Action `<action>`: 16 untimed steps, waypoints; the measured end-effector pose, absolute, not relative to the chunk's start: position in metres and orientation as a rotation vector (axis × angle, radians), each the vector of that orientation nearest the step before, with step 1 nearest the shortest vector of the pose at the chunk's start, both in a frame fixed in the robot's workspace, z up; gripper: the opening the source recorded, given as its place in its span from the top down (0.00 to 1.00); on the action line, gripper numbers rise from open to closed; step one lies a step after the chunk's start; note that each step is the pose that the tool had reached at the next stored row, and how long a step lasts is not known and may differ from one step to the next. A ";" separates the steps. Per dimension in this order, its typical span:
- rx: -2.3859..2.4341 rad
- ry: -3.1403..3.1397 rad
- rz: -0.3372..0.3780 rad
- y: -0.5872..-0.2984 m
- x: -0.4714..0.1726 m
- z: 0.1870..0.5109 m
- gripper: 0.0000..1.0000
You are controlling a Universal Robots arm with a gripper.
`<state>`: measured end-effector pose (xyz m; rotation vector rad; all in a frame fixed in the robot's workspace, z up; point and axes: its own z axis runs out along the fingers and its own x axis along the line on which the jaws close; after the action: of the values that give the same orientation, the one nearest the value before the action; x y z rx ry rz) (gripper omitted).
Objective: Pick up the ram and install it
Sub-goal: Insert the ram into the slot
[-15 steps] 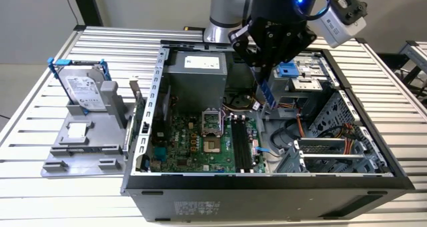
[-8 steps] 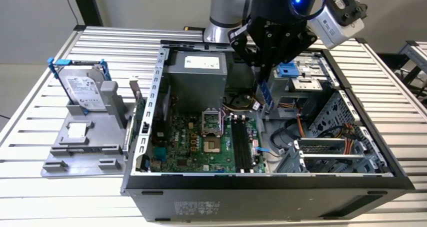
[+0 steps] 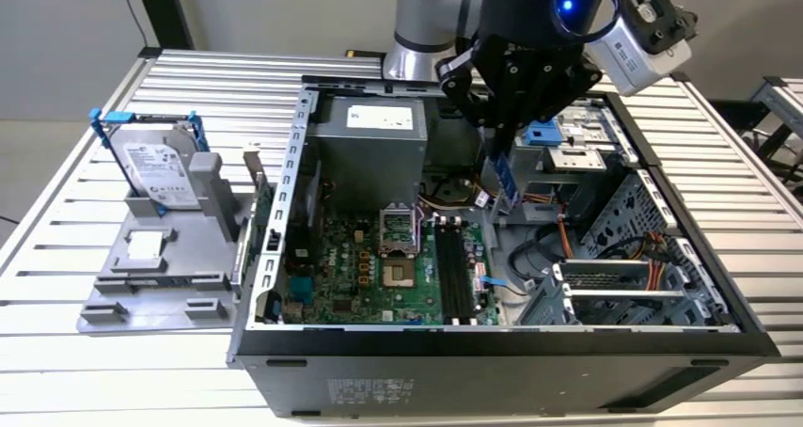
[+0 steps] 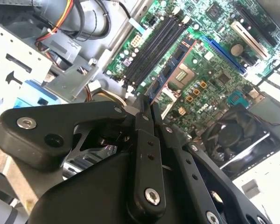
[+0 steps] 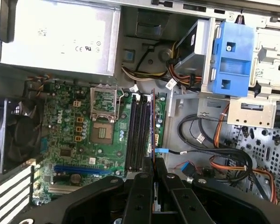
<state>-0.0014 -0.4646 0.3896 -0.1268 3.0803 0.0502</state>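
Note:
My gripper (image 3: 501,145) is shut on the ram (image 3: 505,184), a thin narrow board hanging on its edge above the open computer case. It hovers over the back end of the black memory slots (image 3: 454,272) on the green motherboard (image 3: 364,276), still well above them. In the second wrist view the ram (image 4: 171,72) sticks out from the closed fingertips (image 4: 147,108) towards the slots (image 4: 154,46). The first wrist view has the ram (image 5: 152,123) edge-on, lined up along the right side of the slots (image 5: 136,130).
A silver hard drive in a blue frame (image 3: 157,168) and a small square chip (image 3: 147,246) sit on a grey stand at the exterior view's left. Inside the case are the power supply (image 3: 370,131), CPU socket (image 3: 399,244), drive cage (image 3: 627,258), cables (image 5: 224,158) and a fan (image 5: 18,135).

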 end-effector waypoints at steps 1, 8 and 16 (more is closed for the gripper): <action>-0.125 3.081 0.050 -0.465 0.000 0.388 1.00; -0.114 3.083 0.050 -0.465 0.003 0.378 1.00; -0.099 3.083 0.050 -0.465 0.004 0.363 1.00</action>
<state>0.0036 -0.4646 0.3627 -0.0991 3.0835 0.0496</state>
